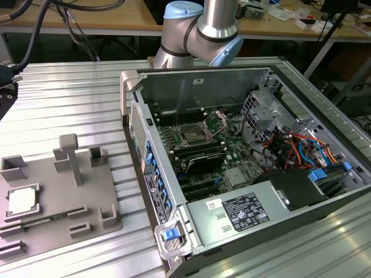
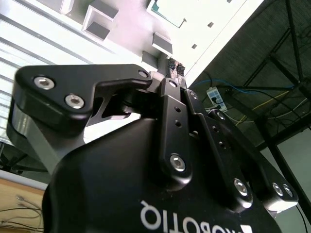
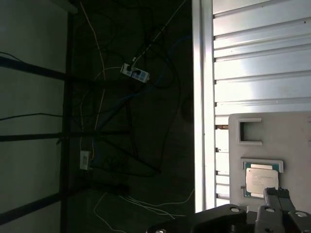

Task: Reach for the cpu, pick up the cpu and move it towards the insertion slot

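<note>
We see the chip [image 1: 22,201] lying flat in a shallow holder on a grey plate [image 1: 52,191]. The plate rests on the ribbed metal desk [image 1: 69,104], at the exterior view's left. The plate's left edge is cut off there.

In the second wrist view the claw [image 2: 175,66] is clenched. Its two fingertips [image 2: 171,62] sit side by side with nothing between them. The claw's big black body blocks much of what lies under it.

In the first wrist view the claw tip [image 3: 277,193] sits in front of one corner of the chip [image 3: 262,178]. It does not touch the chip but hangs above it.

The slot [image 1: 190,136] is inside the open computer case [image 1: 197,81], on the green board [image 1: 235,150], well apart from the chip. The arm [image 1: 200,29] stands behind the case, and its top is cut off.
</note>
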`<state>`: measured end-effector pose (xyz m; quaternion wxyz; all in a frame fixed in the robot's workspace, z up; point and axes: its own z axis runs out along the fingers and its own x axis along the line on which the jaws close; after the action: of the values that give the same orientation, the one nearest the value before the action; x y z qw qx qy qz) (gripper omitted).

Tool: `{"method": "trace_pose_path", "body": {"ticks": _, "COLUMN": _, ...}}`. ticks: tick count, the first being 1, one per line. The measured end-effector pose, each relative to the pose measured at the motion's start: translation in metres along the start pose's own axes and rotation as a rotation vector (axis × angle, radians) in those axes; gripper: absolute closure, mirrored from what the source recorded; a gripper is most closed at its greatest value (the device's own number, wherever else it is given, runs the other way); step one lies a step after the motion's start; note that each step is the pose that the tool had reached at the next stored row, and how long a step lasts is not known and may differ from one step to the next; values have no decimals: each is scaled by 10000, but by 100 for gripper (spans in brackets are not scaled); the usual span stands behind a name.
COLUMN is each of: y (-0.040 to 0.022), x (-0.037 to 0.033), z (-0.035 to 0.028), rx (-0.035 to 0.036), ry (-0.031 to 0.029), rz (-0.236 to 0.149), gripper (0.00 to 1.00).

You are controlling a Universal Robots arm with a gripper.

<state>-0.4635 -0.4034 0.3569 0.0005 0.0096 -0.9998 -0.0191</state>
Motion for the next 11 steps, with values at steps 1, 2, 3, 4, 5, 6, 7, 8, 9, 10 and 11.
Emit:
{"method": "trace_pose_path", "body": {"ticks": 1, "y": 0, "x": 3, "z": 0, "rx": 0, "ry": 0, "rz": 0, "gripper": 89}}
{"method": "trace_pose_path", "body": {"ticks": 2, "y": 0, "x": 3, "z": 0, "rx": 0, "ry": 0, "rz": 0, "gripper": 89}}
{"method": "trace_pose_path", "body": {"ticks": 3, "y": 0, "x": 4, "z": 0, "rx": 0, "ry": -1, "rz": 0, "gripper": 89}}
{"method": "trace_pose_path", "body": {"ticks": 4, "y": 0, "x": 5, "z": 0, "rx": 0, "ry": 0, "rz": 0, "gripper": 89}}
{"method": "trace_pose_path", "body": {"ticks": 5, "y": 0, "x": 9, "z": 0, "rx": 1, "ry": 0, "rz": 0, "gripper": 89}}
{"method": "trace_pose_path", "body": {"ticks": 6, "y": -1, "x": 13, "z": 0, "rx": 0, "ry": 0, "rz": 0, "gripper": 89}}
{"method": "trace_pose_path", "body": {"ticks": 7, "y": -1, "x": 18, "z": 0, "rx": 0, "ry": -1, "rz": 1, "gripper": 89}}
{"method": "trace_pose_path", "body": {"ticks": 8, "y": -1, "x": 22, "z": 0, "rx": 1, "ry": 1, "rz": 1, "gripper": 89}}
{"method": "trace_pose_path", "body": {"ticks": 9, "y": -2, "x": 28, "z": 1, "rx": -1, "ry": -1, "rz": 0, "gripper": 89}}
{"method": "trace_pose_path", "body": {"ticks": 10, "y": -3, "x": 33, "z": 0, "rx": 0, "ry": 0, "rz": 0, "gripper": 89}}
{"method": "trace_pose_path", "body": {"ticks": 11, "y": -3, "x": 39, "z": 0, "rx": 0, "ry": 0, "rz": 0, "gripper": 89}}
